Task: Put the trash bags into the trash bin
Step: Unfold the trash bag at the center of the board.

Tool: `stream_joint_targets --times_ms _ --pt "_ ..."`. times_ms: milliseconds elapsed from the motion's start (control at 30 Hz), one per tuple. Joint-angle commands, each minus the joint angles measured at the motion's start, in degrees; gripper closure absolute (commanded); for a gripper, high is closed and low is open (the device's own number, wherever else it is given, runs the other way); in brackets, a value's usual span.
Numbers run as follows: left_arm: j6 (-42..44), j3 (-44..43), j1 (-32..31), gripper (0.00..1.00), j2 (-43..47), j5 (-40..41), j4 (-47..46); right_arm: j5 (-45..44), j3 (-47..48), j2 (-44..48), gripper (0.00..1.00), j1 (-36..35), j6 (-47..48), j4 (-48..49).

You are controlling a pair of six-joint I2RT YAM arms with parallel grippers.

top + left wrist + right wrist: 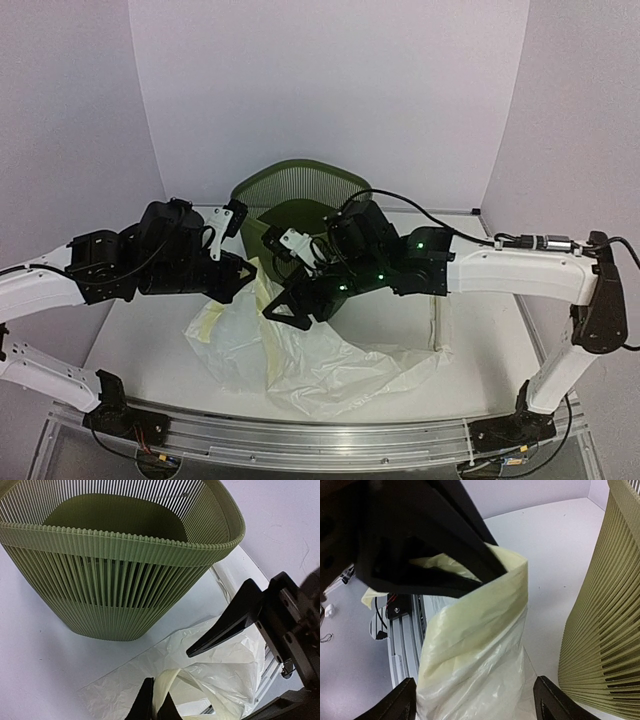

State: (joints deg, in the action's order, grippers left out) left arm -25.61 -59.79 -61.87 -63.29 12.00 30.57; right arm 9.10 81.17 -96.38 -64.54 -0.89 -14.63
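Observation:
The trash bin (300, 195) is an olive-green slatted basket standing at the back centre; the left wrist view shows its near wall (120, 565). The trash bag (320, 360), a thin pale yellowish film, lies spread in front of it. My left gripper (250, 268) is shut on a gathered yellowish edge of the bag (172, 682), lifting it off the table, its tips low in its own view (156, 705). My right gripper (287, 308) stands open beside it. In the right wrist view its fingers (555, 700) straddle the hanging bag (470, 645) below the left gripper (420, 540).
White table with a raised rim, purple walls on three sides. An aluminium rail (300, 440) runs along the near edge, also seen as rail (402, 645) in the right wrist view. The bin wall (610, 605) stands close on the right gripper's right.

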Motion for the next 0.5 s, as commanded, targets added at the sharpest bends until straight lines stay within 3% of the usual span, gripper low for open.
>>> stream_joint_targets --times_ms 0,33,67,133,200,267,467 --pt "-0.73 -2.3 0.08 1.0 0.48 -0.61 -0.6 -3.13 5.13 -2.27 0.27 -0.24 -3.35 1.33" --pt "-0.7 -2.23 0.1 1.0 0.62 -0.67 -0.63 -4.01 5.59 -2.82 0.32 -0.25 -4.12 1.36" --pt "-0.68 -2.17 0.12 1.0 0.83 -0.68 -0.63 -4.63 5.83 -3.26 0.42 -0.28 -4.73 1.36" --pt "-0.74 -1.92 0.11 1.0 1.25 0.11 -0.18 -4.39 5.5 -3.25 0.75 -0.29 -5.31 1.42" --pt "-1.29 -1.61 0.09 1.0 1.83 2.22 0.91 -4.18 4.31 -1.97 0.95 -0.25 -5.7 1.45" --pt "-1.77 -1.1 0.09 1.0 2.64 4.22 2.19 -4.97 2.37 -0.03 1.0 -0.24 -6.19 1.51" --pt "-4.01 0.14 0.17 1.0 5.75 10.77 5.99 -0.81 -3.76 6.19 1.0 1.04 -8.44 1.28"
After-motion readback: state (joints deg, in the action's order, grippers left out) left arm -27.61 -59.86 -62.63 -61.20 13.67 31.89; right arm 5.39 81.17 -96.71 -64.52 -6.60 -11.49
